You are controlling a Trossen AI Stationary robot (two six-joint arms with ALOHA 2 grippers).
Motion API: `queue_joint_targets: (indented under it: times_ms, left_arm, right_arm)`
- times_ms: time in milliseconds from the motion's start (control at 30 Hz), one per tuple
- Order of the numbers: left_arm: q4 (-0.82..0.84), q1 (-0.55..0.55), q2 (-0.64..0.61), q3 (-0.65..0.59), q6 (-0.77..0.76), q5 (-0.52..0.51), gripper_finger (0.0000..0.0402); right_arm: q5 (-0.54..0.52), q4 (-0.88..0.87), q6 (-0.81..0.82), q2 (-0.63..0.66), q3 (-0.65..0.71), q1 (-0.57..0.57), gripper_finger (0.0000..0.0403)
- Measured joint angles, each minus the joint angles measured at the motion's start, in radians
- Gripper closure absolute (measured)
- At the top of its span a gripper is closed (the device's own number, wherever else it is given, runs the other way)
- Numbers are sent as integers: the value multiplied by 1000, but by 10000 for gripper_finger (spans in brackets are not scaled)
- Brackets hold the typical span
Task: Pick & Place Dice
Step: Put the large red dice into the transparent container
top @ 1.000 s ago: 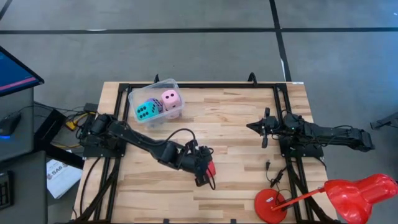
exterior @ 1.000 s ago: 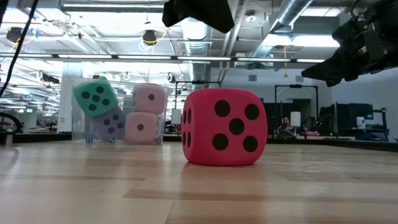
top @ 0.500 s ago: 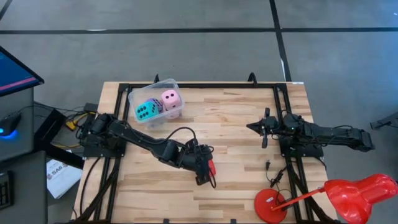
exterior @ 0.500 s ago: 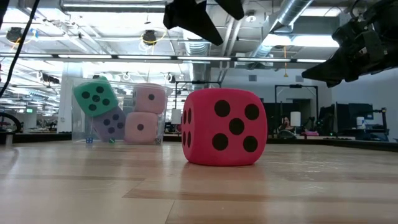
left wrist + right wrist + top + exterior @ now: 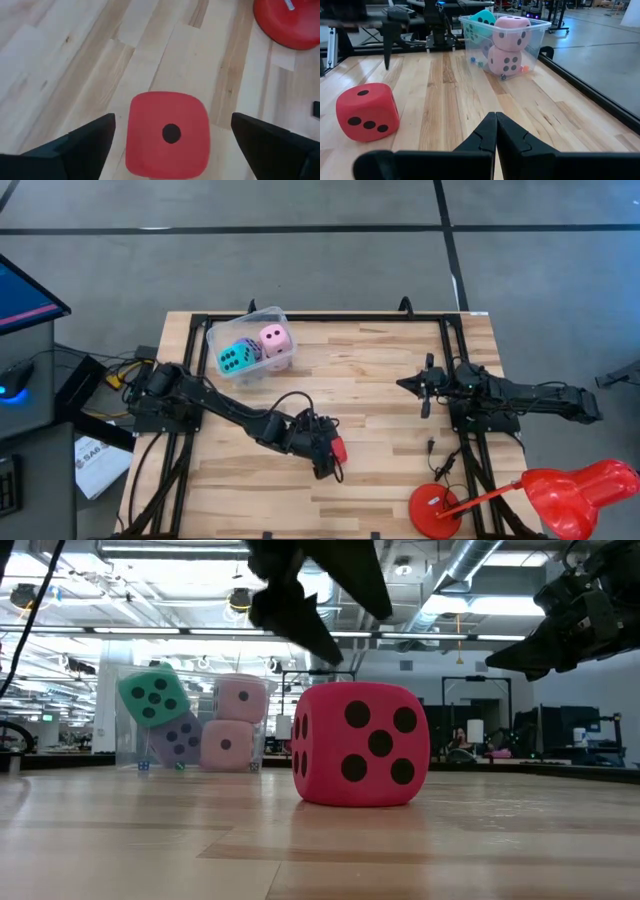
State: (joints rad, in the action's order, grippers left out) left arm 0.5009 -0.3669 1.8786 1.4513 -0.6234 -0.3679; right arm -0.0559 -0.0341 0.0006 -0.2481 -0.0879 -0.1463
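A red die (image 5: 339,449) rests on one face on the wooden table, one pip up in the left wrist view (image 5: 167,135). My left gripper (image 5: 173,117) hangs open just above it, one finger on either side and neither touching; the low view shows it (image 5: 335,615) above the die (image 5: 362,743). A clear tub (image 5: 250,340) at the far left holds a cyan die (image 5: 234,358), two pink dice (image 5: 242,698) (image 5: 226,745) and a violet one (image 5: 180,735). My right gripper (image 5: 425,385) waits shut at the right, off the table top (image 5: 496,117).
A red lamp with a round base (image 5: 440,510) stands at the near right corner, its base showing beyond the die (image 5: 290,22). Black frame rails (image 5: 455,350) run along the table's sides. Bare wood lies between the red die and the tub.
My left gripper has opened wide and come down toward the red die, its fingers now spread above it. The red die has stayed where it was.
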Motion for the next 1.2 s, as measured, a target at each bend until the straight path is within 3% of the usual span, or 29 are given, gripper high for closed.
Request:
queue_joint_targets:
  times_ms: [300,433,800,1200]
  left_arm:
    - [-174,0,0,-102,-1,2,4]
    - [-171,-13,0,-136,55,1,2]
    - [-235,-22,1,-180,27,-24,4]
    - [-399,-27,141,-176,43,56,4]
  right_arm:
    - [0,-5,0,0,0,0,400]
    - [0,-5,0,0,0,0,400]
    - [0,-5,0,0,0,0,400]
    - [0,-12,0,0,0,0,400]
